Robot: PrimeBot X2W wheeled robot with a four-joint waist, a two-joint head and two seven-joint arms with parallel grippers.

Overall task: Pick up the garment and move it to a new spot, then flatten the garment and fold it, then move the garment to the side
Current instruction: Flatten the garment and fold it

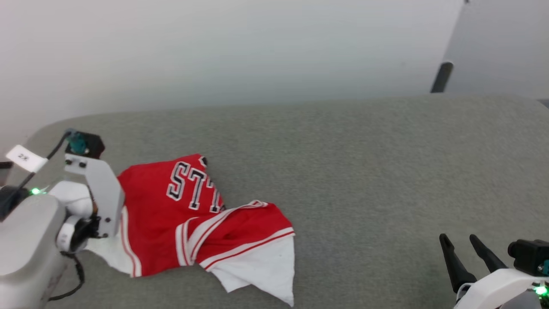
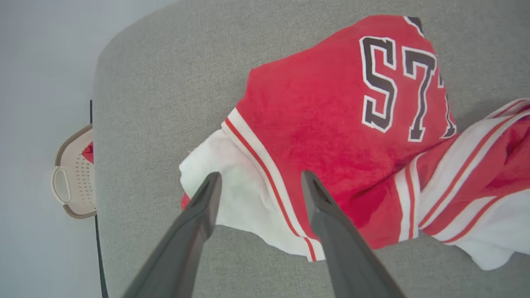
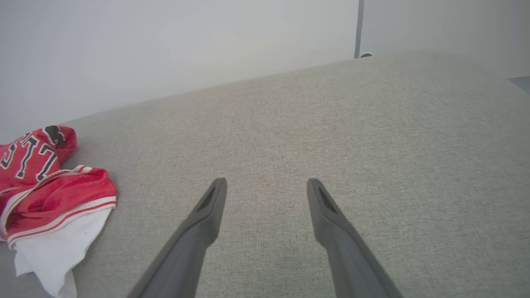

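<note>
The left gripper point(image 2: 261, 182) is released, its two dark fingers spread wide. In the left wrist view one fingertip sits over the white sleeve and the other over the red body of the garment point(image 2: 323, 124), with the red-white stripe trim between them. I cannot tell whether the tips touch the cloth. From there the garment runs out toward 1 and 3 o'clock, with black-and-white lettering up at 1 o'clock and more striped trim and white cloth at 3 o'clock. At 9 o'clock, past the edge of the bench point(image 2: 165, 82), stands a beige basket point(image 2: 74, 174) with a bit of red cloth point(image 2: 88, 152) in it.

The right gripper point(image 3: 267, 186) is also released, fingers apart over the bare grey fabric of the bench, and the garment lies well apart from it at 9 o'clock.

In the head view the garment point(image 1: 158, 214) lies crumpled at 8 o'clock, against the left wrist. The right gripper point(image 1: 459, 241) is at 4 o'clock.
</note>
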